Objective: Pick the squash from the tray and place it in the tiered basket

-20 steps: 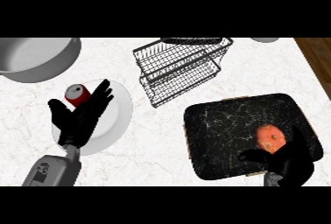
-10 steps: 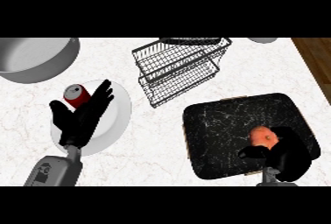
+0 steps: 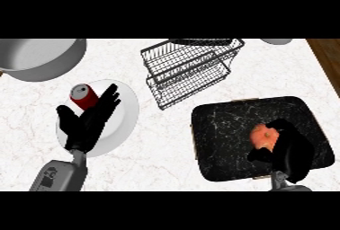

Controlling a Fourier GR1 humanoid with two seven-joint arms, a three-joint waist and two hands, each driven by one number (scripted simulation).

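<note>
White marble with faint pinkish veins covers the desk (image 3: 166, 157), and a strip of brown wood shows at the upper right corner.

Over the black marbled tray (image 3: 225, 130) at the lower right, the right hand (image 3: 292, 150) sits with its fingers bent over the orange squash (image 3: 261, 136). The squash lies on the tray's right half, its left side showing while the hand covers its right side; the fingertips curve across its top and the thumb sticks out to the lower left, below it. Whether the squash is off the tray cannot be told.

The left hand (image 3: 86, 121) rests open at the left, fingers straight and pointing up and to the right, over a white plate (image 3: 126, 117). A red can (image 3: 84, 95) with a silver top lies on the plate's upper part, just beside those fingertips.

Between the two hands, toward the far side, stands the tiered basket (image 3: 189, 72), a dark wire frame tilted in this view, with its lower corner near the tray's upper left corner. A dark rounded object sits at the basket's top edge, too cut off to name. A large grey pot (image 3: 40, 58) occupies the upper left corner, and part of a pale round dish (image 3: 275, 41) shows at the top right.
</note>
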